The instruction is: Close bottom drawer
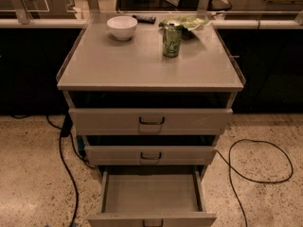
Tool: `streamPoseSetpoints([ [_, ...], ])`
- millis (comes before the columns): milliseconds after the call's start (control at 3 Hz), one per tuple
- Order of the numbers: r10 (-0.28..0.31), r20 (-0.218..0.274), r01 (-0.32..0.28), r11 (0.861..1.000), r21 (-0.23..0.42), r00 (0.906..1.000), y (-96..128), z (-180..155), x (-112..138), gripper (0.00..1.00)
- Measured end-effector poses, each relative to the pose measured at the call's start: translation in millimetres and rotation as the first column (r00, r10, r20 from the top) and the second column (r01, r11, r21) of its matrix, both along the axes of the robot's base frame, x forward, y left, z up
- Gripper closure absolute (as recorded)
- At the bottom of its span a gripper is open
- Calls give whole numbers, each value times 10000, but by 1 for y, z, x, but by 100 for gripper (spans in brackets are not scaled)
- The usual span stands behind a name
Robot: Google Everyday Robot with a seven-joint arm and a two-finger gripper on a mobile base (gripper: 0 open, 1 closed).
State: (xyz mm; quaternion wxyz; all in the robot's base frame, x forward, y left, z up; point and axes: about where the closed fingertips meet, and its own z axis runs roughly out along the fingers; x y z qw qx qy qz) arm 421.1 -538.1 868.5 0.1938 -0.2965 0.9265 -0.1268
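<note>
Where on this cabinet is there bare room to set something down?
The cabinet top is bare in front of the white bowl and green can. Its back edge is crowded: remote, green bag. The open bottom drawer looks empty too. The hand is out of view.

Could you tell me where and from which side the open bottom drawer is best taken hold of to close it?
Take the bottom drawer at the small dark pull handle centred on its low front panel, coming from the front. It stands pulled far out, so a centred hold should push it straight back without skewing. The tool is not in view.
</note>
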Motion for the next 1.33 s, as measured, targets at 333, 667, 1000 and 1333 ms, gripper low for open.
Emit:
streamPoseSetpoints([
  [333, -52, -49, 52, 9999, 91, 10000, 0, -3, 1, 0],
  [667, -94, -123, 95, 9999, 80, 9999, 4, -18, -7, 0],
  [1000, -253, 84, 253, 9997, -9, 9996, 15, -44, -30, 0],
  [1333, -330, 455, 333, 9994, -57, 9984, 30, -75, -53, 0],
])
